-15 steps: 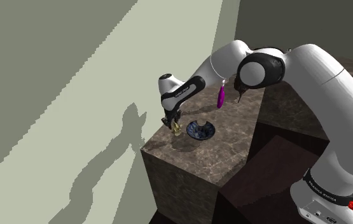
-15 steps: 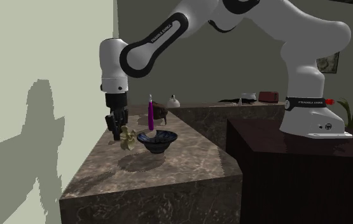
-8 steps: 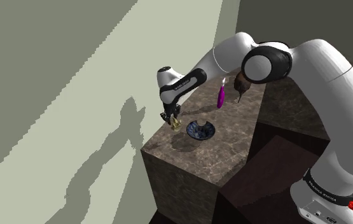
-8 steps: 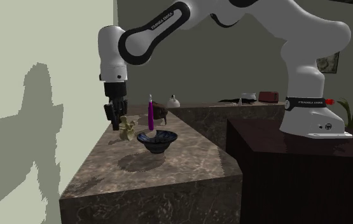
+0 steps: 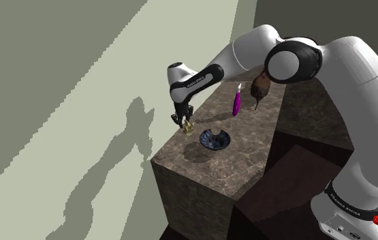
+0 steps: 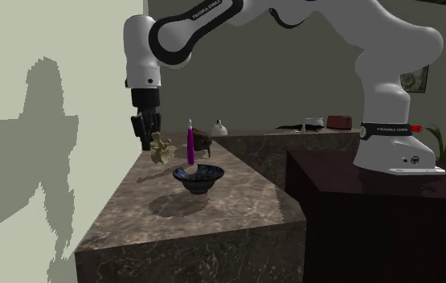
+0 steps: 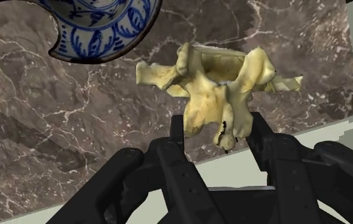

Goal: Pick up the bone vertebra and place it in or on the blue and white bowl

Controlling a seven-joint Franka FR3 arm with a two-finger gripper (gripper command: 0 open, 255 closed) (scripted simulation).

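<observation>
Pale-yellow and knobbly, the vertebra [image 7: 214,89] sits pinched between the two black fingers of the pincer [image 7: 217,127], which grip its lower stub from both sides. In the second exterior view the pincer [image 6: 146,138] points straight down and the vertebra [image 6: 161,149] hangs clear of the desk [image 6: 197,229], its shadow lying on the brown marbled top below. The bowl [image 6: 199,182], dark blue with a white pattern, stands on the desk just to that view's right of the vertebra and lower down; the two are apart. In the wrist view the bowl [image 7: 95,41] shows a notched rim and blue leaf-like marks on white. From the shoulder view the pincer [image 5: 184,121] and vertebra [image 5: 188,126] are near the desk's [image 5: 208,170] edge by the pale green wall [image 5: 78,82], with the bowl [image 5: 214,134] beside them. A purple bottle [image 5: 236,103] stands upright farther back on the desk.
</observation>
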